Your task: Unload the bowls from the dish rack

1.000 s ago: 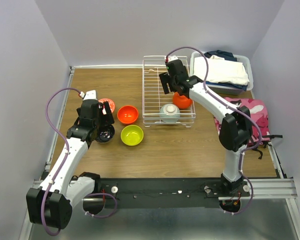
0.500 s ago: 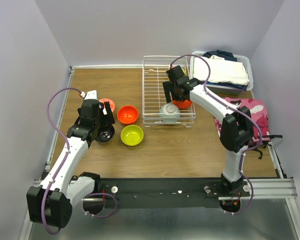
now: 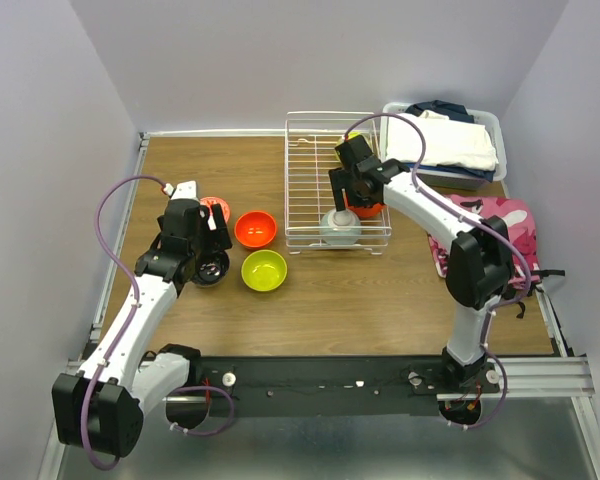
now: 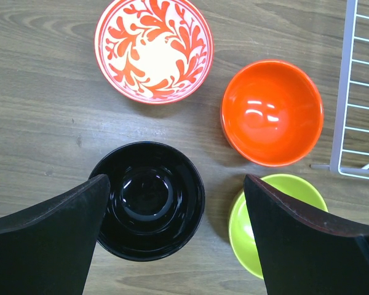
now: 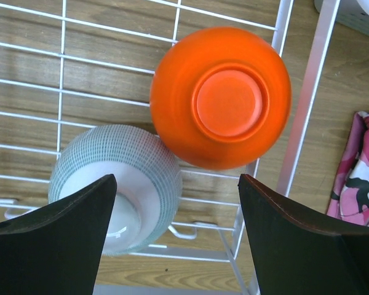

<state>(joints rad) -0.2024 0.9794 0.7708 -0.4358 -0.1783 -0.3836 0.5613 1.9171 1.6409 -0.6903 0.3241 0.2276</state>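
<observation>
The white wire dish rack (image 3: 308, 180) holds an upturned orange bowl (image 5: 220, 95) and an upturned pale blue bowl (image 5: 117, 184) at its near right corner. My right gripper (image 5: 178, 246) is open and empty, just above both bowls (image 3: 344, 195). On the table to the left stand a white-and-red patterned bowl (image 4: 154, 49), an orange bowl (image 4: 272, 110), a dark-inside bowl (image 4: 147, 200) and a lime-green bowl (image 4: 277, 224), all upright. My left gripper (image 4: 175, 239) is open and empty, above the dark bowl.
A grey bin of folded clothes (image 3: 445, 140) stands right of the rack at the back. A pink camouflage bag (image 3: 490, 235) lies at the right edge. The rack's rim wire (image 5: 307, 104) runs close to the orange bowl.
My right gripper has moved down and toward the near end of the rack, over the orange and pale blue bowls. The left arm has hardly moved.
</observation>
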